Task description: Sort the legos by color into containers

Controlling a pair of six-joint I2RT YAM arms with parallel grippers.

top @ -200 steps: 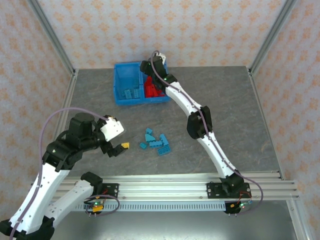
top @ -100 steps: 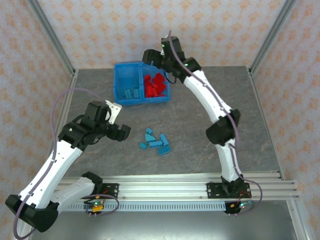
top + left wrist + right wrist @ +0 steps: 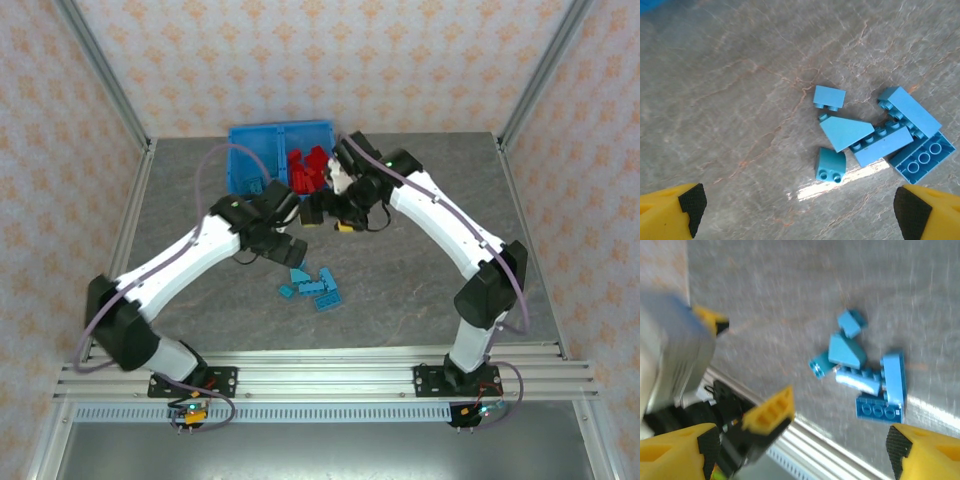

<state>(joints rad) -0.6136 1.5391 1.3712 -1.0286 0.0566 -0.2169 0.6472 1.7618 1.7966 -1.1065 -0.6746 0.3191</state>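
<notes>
Just off the bin [image 3: 236,160] with right claw [image 3: 800,442], gaping, empty; over blue legos [image 3: 875,135] mid-frame with left claw [image 3: 799,205], wide, empty. Those next, probably.

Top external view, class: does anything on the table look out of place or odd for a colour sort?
Yes. A small heap of light blue legos lies loose on the table, in front of the bin, bunched close together. The red legos sit in the bin's right compartment.
</notes>
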